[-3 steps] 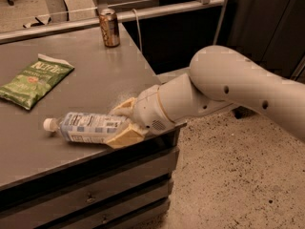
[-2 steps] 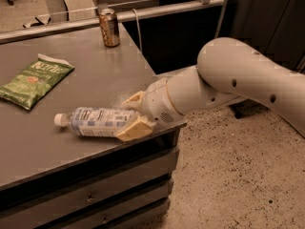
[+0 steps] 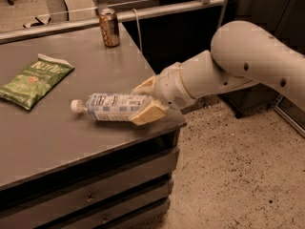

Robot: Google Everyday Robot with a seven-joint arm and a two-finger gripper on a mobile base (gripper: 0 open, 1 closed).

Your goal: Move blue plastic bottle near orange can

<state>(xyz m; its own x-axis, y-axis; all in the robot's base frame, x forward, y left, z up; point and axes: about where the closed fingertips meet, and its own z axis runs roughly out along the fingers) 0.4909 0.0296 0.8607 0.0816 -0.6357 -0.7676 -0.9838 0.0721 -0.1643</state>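
Observation:
The blue plastic bottle (image 3: 110,107) lies on its side near the grey table's right front corner, white cap pointing left. My gripper (image 3: 144,101) reaches in from the right and is shut on the bottle's base end, one tan finger (image 3: 148,113) in front of it and one behind. The orange can (image 3: 109,27) stands upright at the table's far right edge, well beyond the bottle and apart from it.
A green chip bag (image 3: 34,80) lies flat on the left of the grey table (image 3: 71,147). The table's right edge drops to a speckled floor. A metal rail (image 3: 157,11) runs behind the can. Drawers sit below the tabletop.
My gripper has moved right and slightly away with the bottle in it; the bottle slid along the table toward the right edge. The can and chip bag have not moved.

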